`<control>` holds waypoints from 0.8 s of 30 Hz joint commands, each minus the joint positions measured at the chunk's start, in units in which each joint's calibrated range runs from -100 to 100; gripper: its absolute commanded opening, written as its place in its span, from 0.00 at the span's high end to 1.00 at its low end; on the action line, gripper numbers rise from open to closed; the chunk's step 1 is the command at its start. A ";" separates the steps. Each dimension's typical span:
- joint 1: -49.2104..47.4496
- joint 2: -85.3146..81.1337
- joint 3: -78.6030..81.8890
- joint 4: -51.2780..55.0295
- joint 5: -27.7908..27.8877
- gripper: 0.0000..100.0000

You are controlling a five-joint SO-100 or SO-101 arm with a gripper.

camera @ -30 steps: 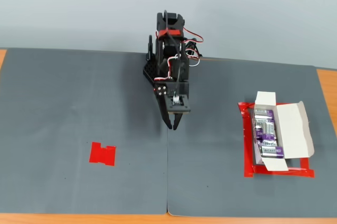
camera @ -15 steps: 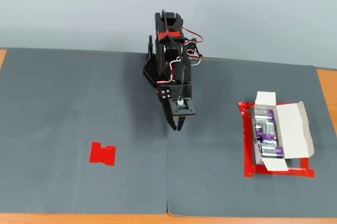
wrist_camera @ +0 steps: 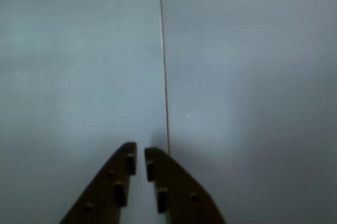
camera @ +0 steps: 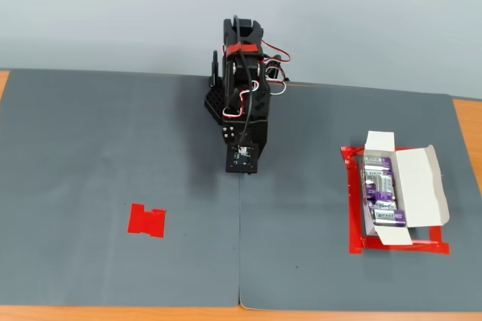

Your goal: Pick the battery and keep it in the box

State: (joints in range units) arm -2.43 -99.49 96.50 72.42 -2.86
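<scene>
My gripper shows in the wrist view with its two dark fingers nearly together and nothing between them, pointing at bare grey mat along a thin seam. In the fixed view the black arm is folded near the back middle of the mat, and the gripper shows at its front end. The white box lies open at the right. Several purple-and-silver battery packs lie inside it. No battery shows outside the box.
A flat red tape patch sits on the left of the grey mat with nothing on it. A red tape frame surrounds the box. Wooden table edges show at the far left, right and front.
</scene>
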 commanded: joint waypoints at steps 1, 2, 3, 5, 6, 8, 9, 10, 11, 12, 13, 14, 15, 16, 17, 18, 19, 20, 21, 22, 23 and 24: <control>0.08 -0.09 -3.28 1.36 -0.29 0.98; 0.08 -0.09 -3.28 1.36 -0.40 0.98; 0.16 -0.09 -3.28 1.36 -0.50 0.98; 0.16 -0.09 -3.28 1.36 -0.45 0.98; 0.16 -0.09 -3.28 1.36 -0.35 0.98; 0.16 -0.09 -3.28 1.36 -0.24 0.98; 0.16 -0.09 -3.28 1.36 -0.35 0.98; 0.16 -0.09 -3.28 1.36 -0.45 0.98; 0.16 -0.17 -3.37 1.89 -0.40 0.98; 0.16 -0.17 -3.46 2.23 -0.35 0.98; 0.16 -0.17 -3.46 2.32 -0.45 0.98; 0.16 -0.17 -3.46 2.32 -0.35 0.98; 0.16 -0.17 -3.46 2.32 -0.19 0.98; 0.16 -0.09 -3.55 2.32 -0.24 0.98; 0.16 0.00 -3.82 2.32 -0.40 0.98; 0.16 0.08 -4.01 2.32 -0.45 0.98; 0.08 0.17 -4.01 2.32 -0.24 0.98; 0.01 0.17 -4.01 2.32 -0.19 0.98; 0.01 0.17 -4.01 2.32 -0.19 0.98; 0.01 0.17 -4.01 2.32 -0.19 0.98; 0.01 0.17 -4.01 2.32 -0.24 0.98; 0.01 0.17 -4.01 2.32 -0.24 0.98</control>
State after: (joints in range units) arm -2.58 -99.58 95.96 74.59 -3.20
